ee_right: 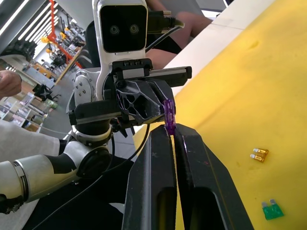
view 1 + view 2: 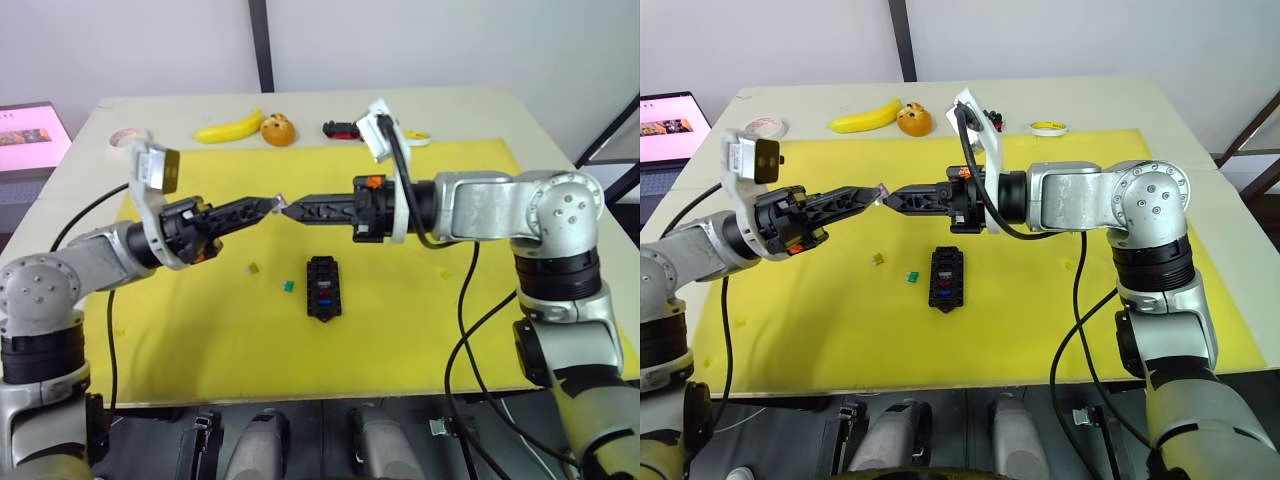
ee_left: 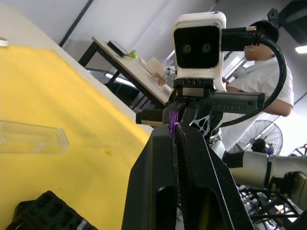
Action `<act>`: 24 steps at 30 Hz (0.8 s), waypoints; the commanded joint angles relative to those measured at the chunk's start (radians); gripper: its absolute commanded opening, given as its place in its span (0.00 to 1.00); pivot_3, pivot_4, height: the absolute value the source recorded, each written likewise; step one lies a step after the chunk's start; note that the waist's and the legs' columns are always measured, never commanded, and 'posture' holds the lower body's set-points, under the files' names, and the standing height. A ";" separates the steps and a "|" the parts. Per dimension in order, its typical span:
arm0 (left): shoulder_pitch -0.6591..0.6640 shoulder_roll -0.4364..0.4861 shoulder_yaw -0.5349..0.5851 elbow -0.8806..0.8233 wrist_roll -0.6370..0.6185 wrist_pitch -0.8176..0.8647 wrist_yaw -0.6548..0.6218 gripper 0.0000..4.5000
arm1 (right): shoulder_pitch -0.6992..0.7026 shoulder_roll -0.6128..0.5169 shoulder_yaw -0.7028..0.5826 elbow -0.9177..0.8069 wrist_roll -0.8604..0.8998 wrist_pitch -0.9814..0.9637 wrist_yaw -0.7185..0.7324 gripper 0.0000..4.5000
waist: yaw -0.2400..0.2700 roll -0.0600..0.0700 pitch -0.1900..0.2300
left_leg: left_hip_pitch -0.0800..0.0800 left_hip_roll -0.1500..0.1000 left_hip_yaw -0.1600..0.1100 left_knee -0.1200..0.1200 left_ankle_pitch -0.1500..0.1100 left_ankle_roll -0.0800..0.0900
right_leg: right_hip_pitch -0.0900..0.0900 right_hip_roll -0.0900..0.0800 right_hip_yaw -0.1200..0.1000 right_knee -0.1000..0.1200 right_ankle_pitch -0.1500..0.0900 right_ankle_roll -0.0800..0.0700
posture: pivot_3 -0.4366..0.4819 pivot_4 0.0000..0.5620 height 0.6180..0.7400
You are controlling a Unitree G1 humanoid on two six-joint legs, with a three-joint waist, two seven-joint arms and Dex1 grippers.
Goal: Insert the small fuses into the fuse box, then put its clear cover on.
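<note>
Left arm: reaches in from the left edge of the yellow mat [image 2: 180,340], forearm nearly level, left gripper [image 2: 275,204] pointing toward the right gripper [image 2: 291,209] above the mat's middle.
Right arm: elbow bent over the mat's right half, forearm level, pointing left; the two grippers meet tip to tip in the air.
Left fingers: pressed together, with the purple fuse [image 3: 171,122] at their tips.
Right fingers: pressed together, pinching the same purple fuse [image 1: 168,115] from the other side; both grippers grip it at once.
Fuse box: the box [image 2: 322,287] lies on the mat just nearer the front edge than the meeting tips, with red and blue fuses already in its slots.
Loose fuses: an amber fuse [image 2: 254,268] and a green fuse [image 2: 288,287] lie on the mat just left of the box, apart from it.
Cover: the cover [image 3: 31,137] lies flat on the mat beyond the box in the left wrist view.
Back edge: a banana [image 2: 228,128], an orange [image 2: 278,130] and a tape roll [image 2: 131,136] line the bench there.
Open room: bare mat around the box toward the front, left and right edges.
</note>
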 commanded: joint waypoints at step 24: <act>0.080 0.192 -0.031 -0.090 0.213 -0.028 -0.210 0.20 | -0.066 -0.090 -0.016 -0.056 -0.076 0.013 0.100 0.00 | -0.001 0.001 0.001 | 0.000 0.002 0.002 0.000 -0.001 0.001 | 0.000 0.002 0.001 -0.001 0.000 0.000 | 0.48 0.27 1.00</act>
